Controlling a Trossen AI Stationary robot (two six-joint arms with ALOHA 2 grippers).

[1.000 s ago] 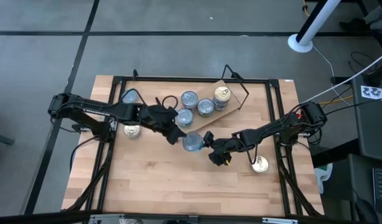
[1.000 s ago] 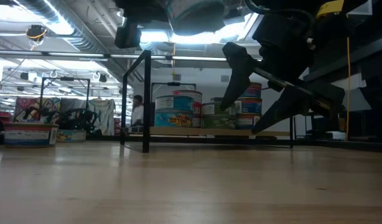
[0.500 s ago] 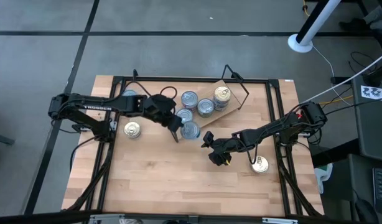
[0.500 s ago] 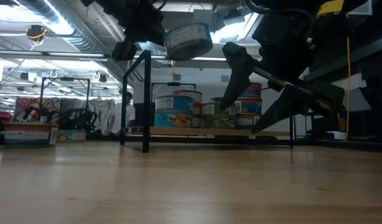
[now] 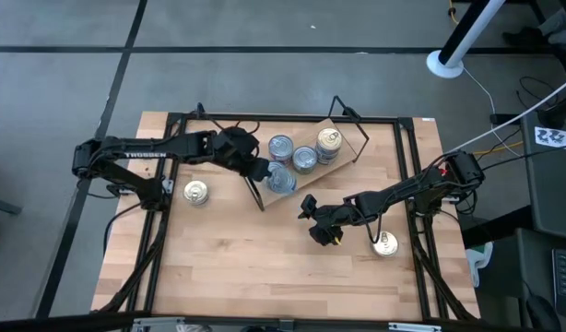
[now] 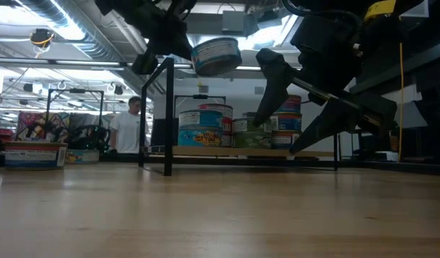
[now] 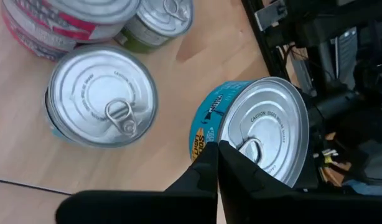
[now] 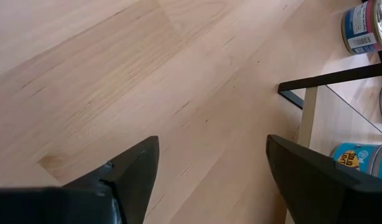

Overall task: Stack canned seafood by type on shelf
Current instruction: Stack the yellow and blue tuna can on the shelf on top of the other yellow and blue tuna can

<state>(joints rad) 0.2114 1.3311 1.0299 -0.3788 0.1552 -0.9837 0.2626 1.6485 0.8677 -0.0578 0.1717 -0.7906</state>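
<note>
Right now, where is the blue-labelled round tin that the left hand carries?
In the high view, the blue-labelled round tin hangs in the left hand above the light wooden shelf's left end, beside the silvery-topped tins there.

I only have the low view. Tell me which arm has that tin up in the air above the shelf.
Observer: The left one. From above, the left pincer carries the blue-labelled tin over the near left end of the shelf.
Operator: Report the grip.
Observer: In the left wrist view, the fingers are shut on the tin's rim, pinching its edge.
Operator: Say what is under it.
Observer: A silver-topped tin with a pull ring stands on the shelf close below.
Operator: Now the other arm.
Observer: The right pincer is open and empty over bare tabletop, in front of the shelf.
</note>
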